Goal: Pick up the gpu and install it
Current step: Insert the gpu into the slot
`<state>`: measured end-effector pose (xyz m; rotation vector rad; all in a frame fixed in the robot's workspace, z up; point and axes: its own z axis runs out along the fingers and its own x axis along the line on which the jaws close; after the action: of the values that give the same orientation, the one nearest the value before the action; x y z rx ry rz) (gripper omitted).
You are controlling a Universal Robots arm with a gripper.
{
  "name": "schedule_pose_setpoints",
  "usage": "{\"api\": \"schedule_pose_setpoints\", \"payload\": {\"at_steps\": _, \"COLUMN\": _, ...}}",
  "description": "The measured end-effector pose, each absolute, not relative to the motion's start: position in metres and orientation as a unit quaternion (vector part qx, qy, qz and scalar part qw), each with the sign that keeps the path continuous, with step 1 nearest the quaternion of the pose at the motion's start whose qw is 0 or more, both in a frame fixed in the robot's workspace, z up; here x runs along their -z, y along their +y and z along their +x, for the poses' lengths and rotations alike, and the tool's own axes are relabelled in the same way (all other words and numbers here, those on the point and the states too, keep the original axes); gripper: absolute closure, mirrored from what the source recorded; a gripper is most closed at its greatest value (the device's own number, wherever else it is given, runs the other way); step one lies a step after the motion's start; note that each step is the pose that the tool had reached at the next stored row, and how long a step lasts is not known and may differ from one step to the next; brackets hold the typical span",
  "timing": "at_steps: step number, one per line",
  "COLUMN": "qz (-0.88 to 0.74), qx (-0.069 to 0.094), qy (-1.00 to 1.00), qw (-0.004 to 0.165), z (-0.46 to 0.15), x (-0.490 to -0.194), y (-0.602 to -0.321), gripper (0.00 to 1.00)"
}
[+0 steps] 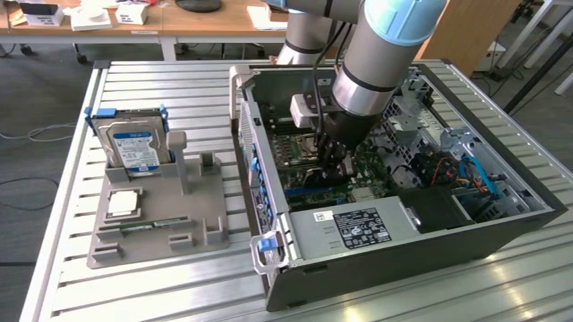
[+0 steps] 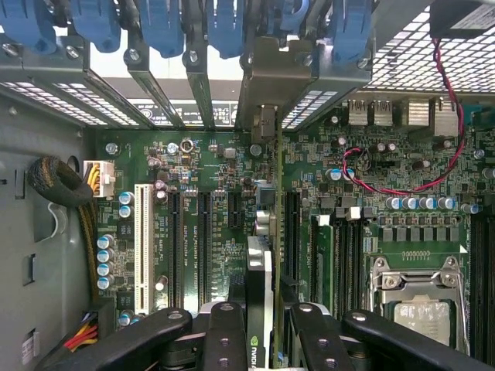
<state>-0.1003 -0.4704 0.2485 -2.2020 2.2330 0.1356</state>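
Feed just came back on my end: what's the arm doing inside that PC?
The arm's gripper is inside the open computer case, closed on the gpu. The card stands on edge over the expansion slots of the motherboard, its metal bracket toward the rear slot openings. Whether it is fully seated can't be told. The hard drive sits in the grey holder outside the case.
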Motion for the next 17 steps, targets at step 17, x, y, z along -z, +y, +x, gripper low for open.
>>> {"api": "schedule_pose_setpoints", "payload": {"at_steps": 17, "qz": -0.697, "qx": -0.043, "qy": 0.716, "qw": 0.002, "z": -0.1003, "x": -0.2482, "y": -0.4703, "gripper": 0.73}}
